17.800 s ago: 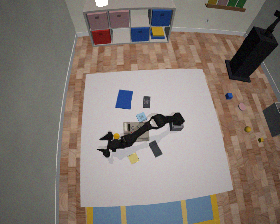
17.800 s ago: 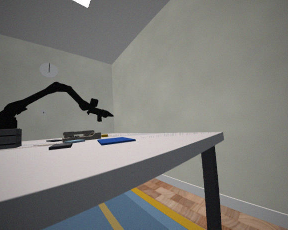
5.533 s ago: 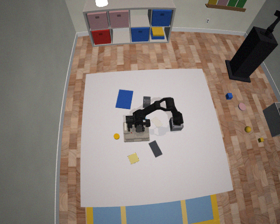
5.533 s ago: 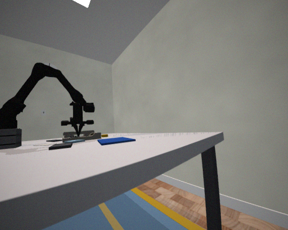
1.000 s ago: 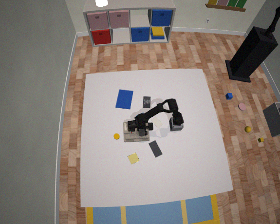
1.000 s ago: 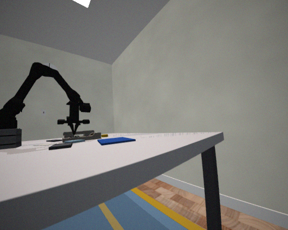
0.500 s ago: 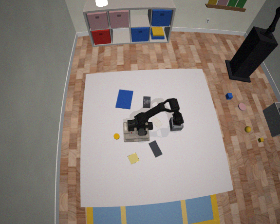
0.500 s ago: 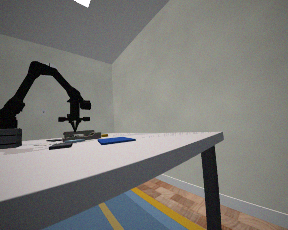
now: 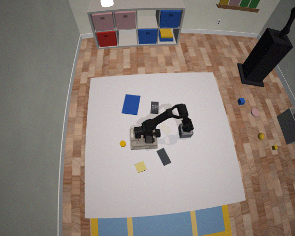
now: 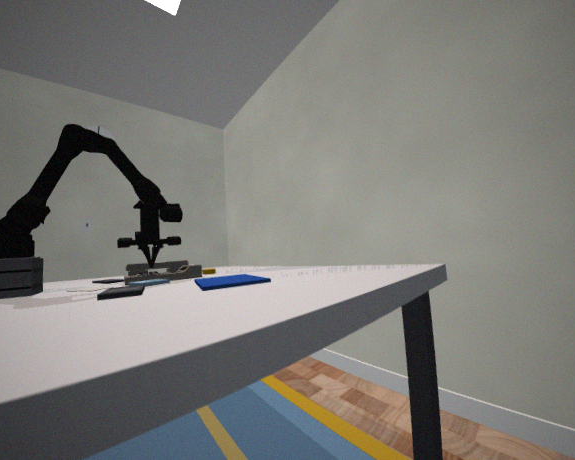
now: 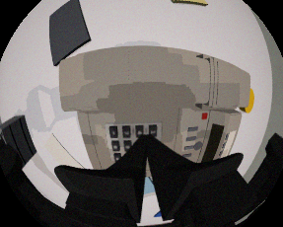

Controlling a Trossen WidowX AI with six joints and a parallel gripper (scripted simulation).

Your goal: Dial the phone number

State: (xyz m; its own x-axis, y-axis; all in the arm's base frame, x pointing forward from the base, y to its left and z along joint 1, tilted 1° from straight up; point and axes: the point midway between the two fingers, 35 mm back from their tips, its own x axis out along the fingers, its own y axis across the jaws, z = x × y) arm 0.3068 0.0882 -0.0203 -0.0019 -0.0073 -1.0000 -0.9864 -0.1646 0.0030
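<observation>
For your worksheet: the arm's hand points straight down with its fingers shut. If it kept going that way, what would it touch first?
Most likely the keypad of the desk phone: the shut hand points down right over it. Which key cannot be told, and the remaining gap is unclear.

Light is even and soft; a bright white ceiling panel (image 10: 165, 5) glares overhead. Pale blurred shadows spread on the white square table top (image 9: 195, 154). The wrist view bulges fisheye, black-edged, coarsely blotched.

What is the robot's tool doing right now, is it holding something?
Tool: closed, holding nothing, its tip pointing down at the desk phone's keypad.
</observation>
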